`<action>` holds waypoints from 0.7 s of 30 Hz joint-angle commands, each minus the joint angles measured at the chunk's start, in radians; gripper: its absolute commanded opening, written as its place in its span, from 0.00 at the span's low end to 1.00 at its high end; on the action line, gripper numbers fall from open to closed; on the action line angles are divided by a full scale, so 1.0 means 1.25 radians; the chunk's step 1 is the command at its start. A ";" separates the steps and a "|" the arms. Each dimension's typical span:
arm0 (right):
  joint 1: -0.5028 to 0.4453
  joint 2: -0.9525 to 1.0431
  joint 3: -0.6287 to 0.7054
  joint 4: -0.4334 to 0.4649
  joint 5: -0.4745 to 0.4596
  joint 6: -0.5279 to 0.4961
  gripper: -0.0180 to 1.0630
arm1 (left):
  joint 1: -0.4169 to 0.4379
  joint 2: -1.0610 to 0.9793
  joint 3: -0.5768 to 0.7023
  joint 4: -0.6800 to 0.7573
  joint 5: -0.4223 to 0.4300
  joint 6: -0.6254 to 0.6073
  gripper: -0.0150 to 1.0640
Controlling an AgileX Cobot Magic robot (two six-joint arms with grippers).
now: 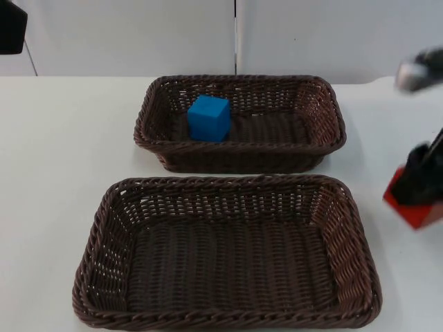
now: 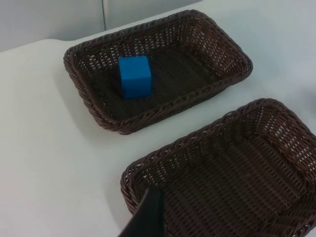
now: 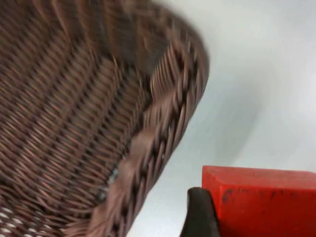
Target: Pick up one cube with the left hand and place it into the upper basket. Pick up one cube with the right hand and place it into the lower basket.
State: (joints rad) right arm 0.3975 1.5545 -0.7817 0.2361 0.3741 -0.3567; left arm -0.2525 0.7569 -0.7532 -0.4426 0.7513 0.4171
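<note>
A blue cube (image 1: 208,118) lies in the left part of the upper basket (image 1: 325,104), also seen as the blue cube (image 2: 135,76) in the left wrist view. The lower basket (image 1: 104,228) holds nothing. At the table's right edge, my right gripper (image 1: 419,183) is shut on a red cube (image 1: 414,211), just right of the lower basket's right rim. In the right wrist view the red cube (image 3: 266,202) sits against a black fingertip (image 3: 200,215), beside the basket rim (image 3: 163,118). My left arm (image 1: 10,28) waits at the back left, with the left gripper (image 2: 148,222) high above the lower basket's left end.
The white table (image 1: 55,152) ends at the grey partition wall (image 1: 138,34) behind the upper basket. Bare table surface lies left of both baskets and in the strip between them.
</note>
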 commanded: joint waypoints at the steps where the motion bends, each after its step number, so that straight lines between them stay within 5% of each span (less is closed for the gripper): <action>1: 0.006 -0.085 -0.002 0.001 0.028 0.001 0.01 | -0.002 -0.007 0.002 0.007 0.000 -0.006 0.84; 9: 0.006 -0.266 -0.002 0.005 0.045 0.001 0.01 | -0.002 -0.007 0.002 0.007 0.000 -0.006 0.84; 21: 0.006 -0.288 -0.002 0.010 0.048 0.001 0.01 | -0.002 -0.007 0.002 0.004 0.000 -0.006 0.84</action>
State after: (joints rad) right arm 0.3975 1.2035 -0.7817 0.2398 0.4365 -0.3567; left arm -0.2525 0.7569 -0.7532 -0.4403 0.7513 0.4171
